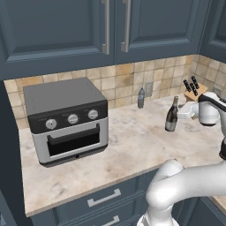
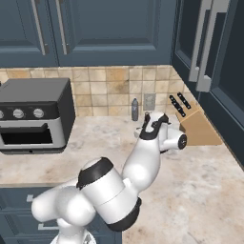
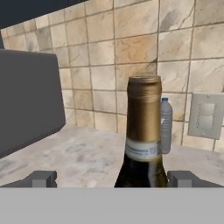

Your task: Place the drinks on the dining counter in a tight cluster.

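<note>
The step in hand is judged to be the approach to the wine bottle (image 1: 171, 117), ahead of its transfer to the dining counter. The bottle stands upright on the marble counter (image 1: 128, 145) under the wall cabinets, well right of the toaster oven (image 1: 66, 119) and near the knife block (image 1: 194, 90). The small grey-blue bottle (image 1: 141, 98) stands upright further back, against the tiled wall.

The end effector (image 3: 113, 178) is level with the wine bottle's neck. In the hand view its two fingertips (image 3: 41, 178) are spread fully apart, one to each side of the bottle, and nothing is held. No contact with the glass can be confirmed.

For the next move, the jaws are to be closed squarely on the bottle. A vertical lift is then called for, so that the bottle is not tipped.
</note>
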